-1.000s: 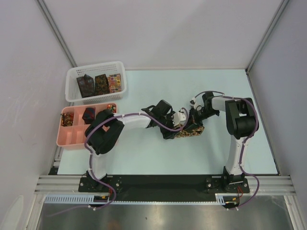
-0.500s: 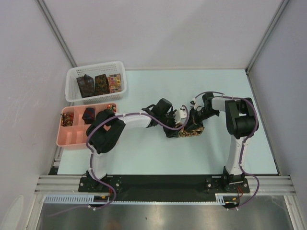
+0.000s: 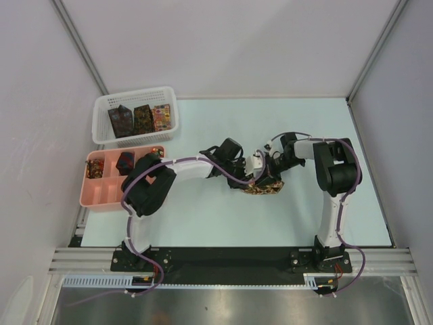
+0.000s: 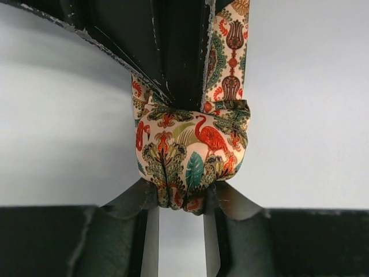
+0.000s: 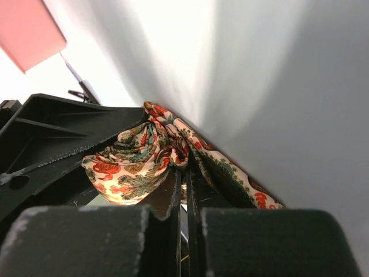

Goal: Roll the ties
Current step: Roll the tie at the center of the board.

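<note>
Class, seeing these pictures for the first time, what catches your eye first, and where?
A cream patterned fabric necktie with red flamingos, bunched into a loose roll, sits mid-table, pinched by the left gripper and the right gripper. At the back left stands a white mesh basket of folded ties, a pink compartment tray beside it.
</note>
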{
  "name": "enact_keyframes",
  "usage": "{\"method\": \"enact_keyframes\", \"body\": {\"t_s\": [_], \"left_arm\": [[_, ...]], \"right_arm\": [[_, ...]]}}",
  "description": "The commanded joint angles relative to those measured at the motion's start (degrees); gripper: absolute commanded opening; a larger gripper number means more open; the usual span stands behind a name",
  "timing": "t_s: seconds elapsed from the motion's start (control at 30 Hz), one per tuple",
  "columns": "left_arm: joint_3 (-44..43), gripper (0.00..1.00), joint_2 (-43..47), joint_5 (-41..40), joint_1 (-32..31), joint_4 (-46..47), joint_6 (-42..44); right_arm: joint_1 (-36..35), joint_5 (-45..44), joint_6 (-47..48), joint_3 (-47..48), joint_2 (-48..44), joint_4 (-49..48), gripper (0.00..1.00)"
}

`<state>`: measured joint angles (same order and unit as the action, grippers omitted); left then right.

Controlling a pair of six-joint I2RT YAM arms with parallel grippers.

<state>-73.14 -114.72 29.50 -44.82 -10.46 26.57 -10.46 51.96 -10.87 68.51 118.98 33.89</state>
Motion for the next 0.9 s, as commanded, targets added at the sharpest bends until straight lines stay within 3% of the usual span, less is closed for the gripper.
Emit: {"method": "enact_keyframes", "body": {"t_s": [0.0, 0.23, 0.5, 0.57, 0.8, 0.87], "left_arm": [[3.6, 0.12, 5.6, -2.9, 0.1, -11.9, 5.7], [1.2, 0.11, 2.9, -11.2, -1.6, -13.0, 1.7], [-0.4, 0.11, 1.0, -14.8, -3.0, -12.5, 1.1], [-0.3, 0.11, 0.9, -15.5, -3.2, -12.5, 1.0], [-0.5, 0.24, 1.0, -16.1, -3.3, -12.3, 0.4], [-0.2, 0.29, 1.5, -15.5, -3.3, -11.8, 0.2]], "right_arm": [[-5.5, -2.5, -1.1, -0.1, 2.5, -5.3, 0.07], [1.2, 3.7, 2.8, 0.4, -3.9, 2.7, 0.35], [2.5, 8.2, 2.4, -2.0, -7.5, 3.3, 0.40], [1.9, 9.1, 0.3, -2.4, -7.7, 1.0, 0.46], [-2.1, 6.4, 1.6, -1.7, -4.6, 1.1, 0.42], [-1.8, 3.2, 4.0, -1.5, -3.8, 2.8, 0.25]]}}
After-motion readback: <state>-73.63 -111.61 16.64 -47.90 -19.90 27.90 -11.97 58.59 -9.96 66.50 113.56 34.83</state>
